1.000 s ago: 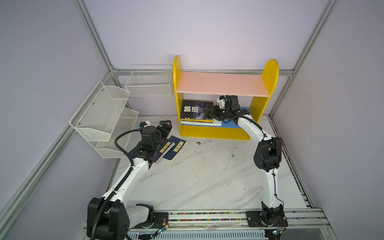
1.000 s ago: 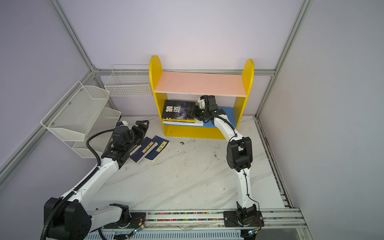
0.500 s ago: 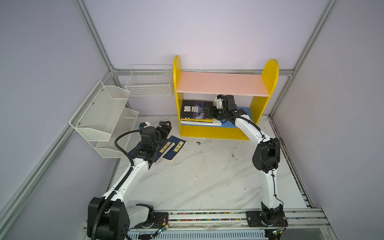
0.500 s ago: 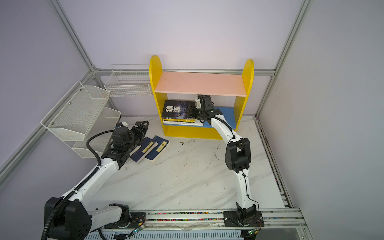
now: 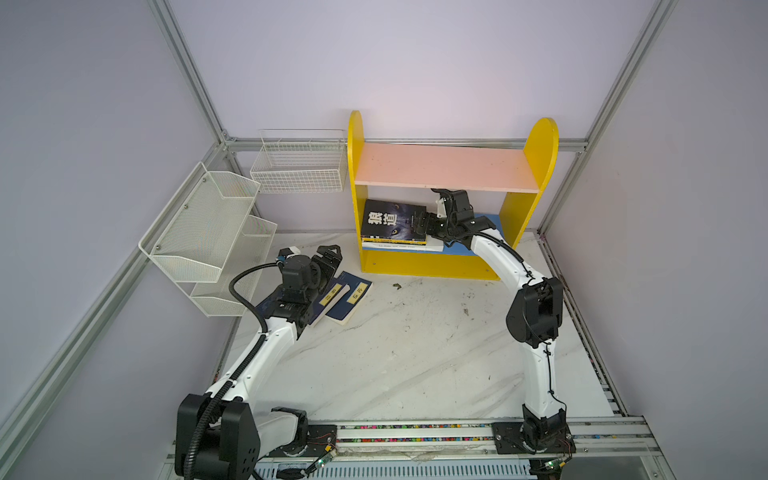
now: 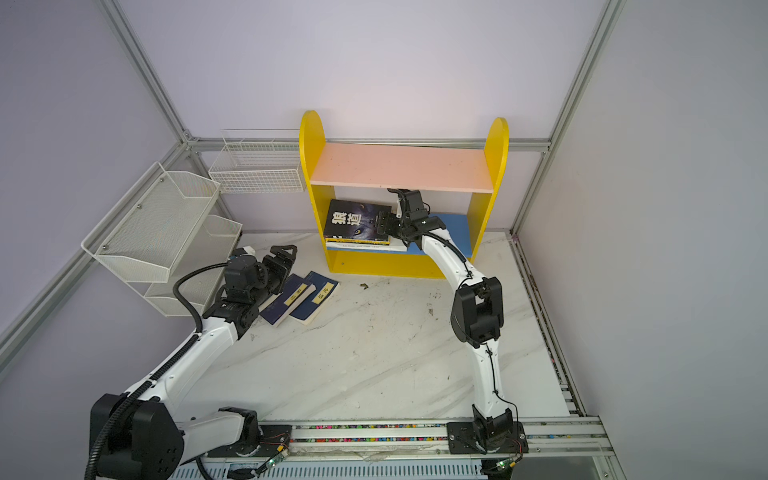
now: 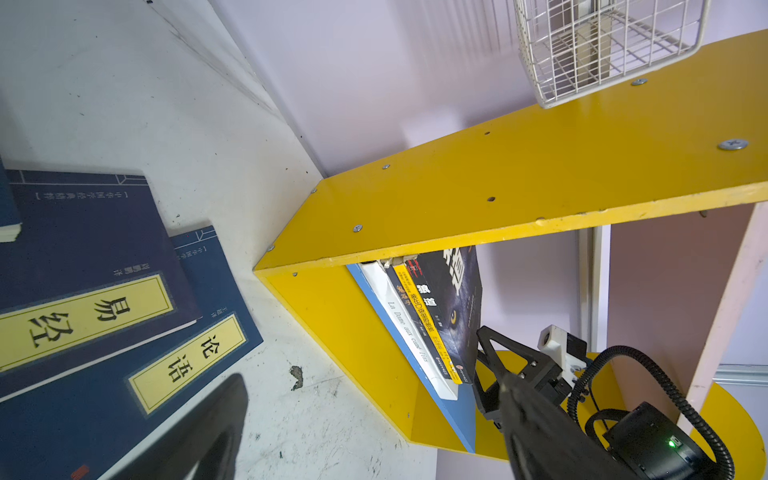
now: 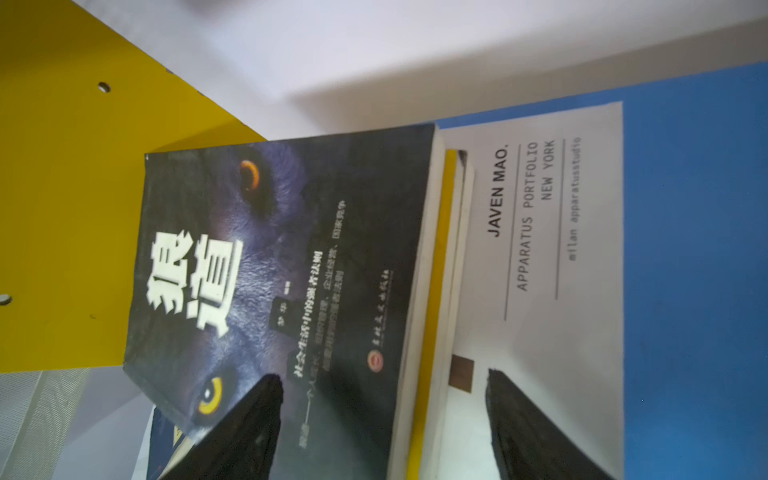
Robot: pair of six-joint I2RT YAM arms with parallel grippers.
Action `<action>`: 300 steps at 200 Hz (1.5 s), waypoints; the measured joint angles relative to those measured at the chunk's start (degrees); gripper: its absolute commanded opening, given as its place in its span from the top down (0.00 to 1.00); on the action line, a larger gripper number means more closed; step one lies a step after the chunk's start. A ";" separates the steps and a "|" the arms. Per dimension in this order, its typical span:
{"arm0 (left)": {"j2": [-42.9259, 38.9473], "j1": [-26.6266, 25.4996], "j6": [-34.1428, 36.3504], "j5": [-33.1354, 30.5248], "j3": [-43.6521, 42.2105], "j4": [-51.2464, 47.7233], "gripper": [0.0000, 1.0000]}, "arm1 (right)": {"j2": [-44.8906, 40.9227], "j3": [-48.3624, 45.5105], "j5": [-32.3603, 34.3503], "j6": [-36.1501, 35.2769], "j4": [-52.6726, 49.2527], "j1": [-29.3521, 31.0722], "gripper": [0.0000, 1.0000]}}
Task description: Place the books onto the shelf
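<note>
- Four books, going by the spines in the left wrist view, are stacked flat on the blue lower board [image 5: 492, 219] of the shelf [image 5: 355, 166], pushed toward its left side panel. The white book [image 8: 540, 257] is at the bottom, a dark one and the yellow book [image 8: 434, 291] are between, and the wolf-eyes book [image 5: 390, 219] is on top.
- The widest book is lowest, which gives the smaller ones a broad base. The wolf-eyes book lies a little askew, its far edge seemingly raised.
- The right gripper [image 5: 420, 224] reaches in under the pink upper board [image 5: 444, 168]. Its fingers [image 8: 249, 428] are spread wide with nothing clamped.
- One finger is over the wolf-eyes cover and the other over the white book, with the stack's open edge showing in the gap. This reads as the release step of placing that book. Whether a finger brushes a cover I cannot tell.
- Three navy books [image 5: 351, 301] with yellow title labels lie on the desk [image 5: 415, 353] near the shelf's left end. They overlap like fanned cards, and the third is mostly hidden under the left arm.
- The left gripper [image 5: 330, 254] hovers well above them, fingers wide apart and empty, pointing nearly level toward the shelf.
- By my reckoning the task is over half done. Because the navy books overlap, the topmost should be lifted first. The low gap under the pink upper board calls for a flat entry that does not nudge the tilted wolf-eyes book.
</note>
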 measured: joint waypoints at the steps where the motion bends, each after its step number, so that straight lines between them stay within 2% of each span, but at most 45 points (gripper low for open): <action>1: 0.00 0.00 0.00 0.00 -0.02 0.00 0.06 | 0.00 0.00 0.04 -0.04 -0.02 -0.02 0.21; 31: -0.02 0.37 0.63 0.13 0.00 -0.11 0.03 | -0.96 -0.87 1.99 -0.44 -0.76 -0.02 0.21; 51: 0.00 1.51 3.04 0.94 0.00 -1.42 0.03 | -4.96 -5.55 2.03 -0.39 0.96 -0.11 0.21; 98: 3.26 3.72 12.72 0.28 0.04 -9.14 0.02 | -22.49 -26.43 -2.58 3.50 11.72 -0.31 0.21; 139: 10.47 5.27 20.76 -0.72 1.27 -11.04 0.01 | -29.55 -41.77 -5.62 8.41 22.53 0.17 0.20; 209: 31.43 8.92 29.99 -0.11 17.00 -11.58 0.01 | -34.75 -56.57 -5.35 14.23 27.65 5.86 0.21; 263: 45.59 10.49 30.67 0.90 32.54 -13.40 0.01 | -43.08 -62.07 -0.31 16.96 27.58 6.16 0.20; 300: 51.67 10.75 30.47 3.17 36.94 -14.93 0.00 | -47.69 -64.85 3.34 18.82 27.47 6.19 0.19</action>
